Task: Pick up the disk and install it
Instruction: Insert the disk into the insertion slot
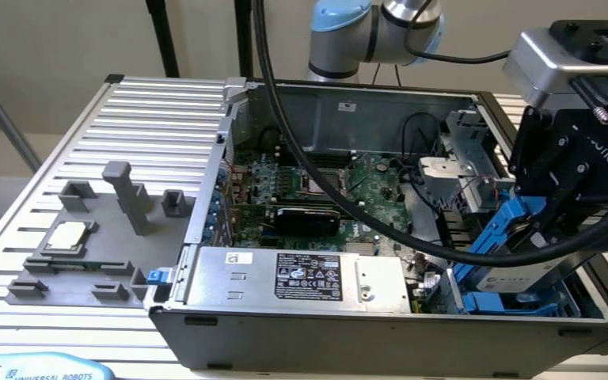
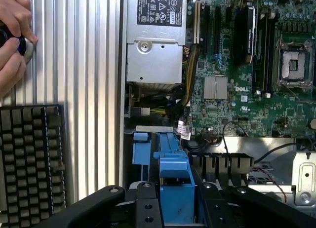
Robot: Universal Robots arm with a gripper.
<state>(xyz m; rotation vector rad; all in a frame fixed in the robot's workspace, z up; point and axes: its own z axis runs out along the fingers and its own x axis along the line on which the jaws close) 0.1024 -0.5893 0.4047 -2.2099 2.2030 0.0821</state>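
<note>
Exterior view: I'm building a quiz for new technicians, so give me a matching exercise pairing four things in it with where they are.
1. disk
2. power supply
3. chip
4. board

A. on the grey tray, outside the case
B. green, flat at the bottom of the open case
C. between the fingers, at the exterior view's right
D. inside the case, along its near wall

Pairs: 1-C, 2-D, 3-A, 4-B.
</note>
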